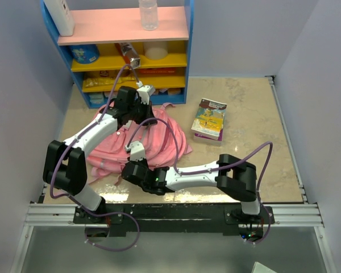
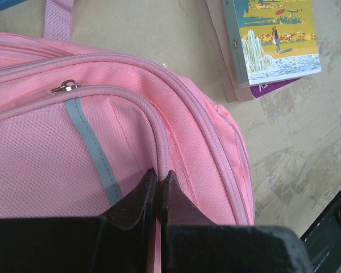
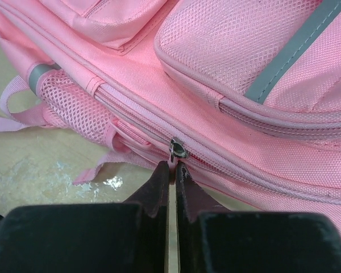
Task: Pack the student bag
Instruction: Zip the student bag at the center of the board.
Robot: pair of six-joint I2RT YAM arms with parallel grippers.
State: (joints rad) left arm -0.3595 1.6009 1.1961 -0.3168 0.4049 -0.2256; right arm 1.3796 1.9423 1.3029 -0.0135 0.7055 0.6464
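The pink student bag (image 1: 159, 136) lies flat on the table, left of centre. My left gripper (image 1: 149, 116) is over its far part, shut on a piped seam of the bag (image 2: 159, 142) beside a mesh pocket with a grey stripe (image 2: 91, 148). My right gripper (image 1: 127, 172) is at the bag's near edge, shut on the pull tab of a metal zip slider (image 3: 178, 149) on the long side zip. In the right wrist view the fingertips (image 3: 166, 170) pinch just below the slider. The zip there looks closed.
A stack of picture books (image 1: 210, 119) lies right of the bag, also in the left wrist view (image 2: 273, 40). A blue and yellow shelf (image 1: 131, 62) stands at the back, with a clear bottle (image 1: 148, 14) on top. Bag straps (image 3: 23, 116) trail on the table.
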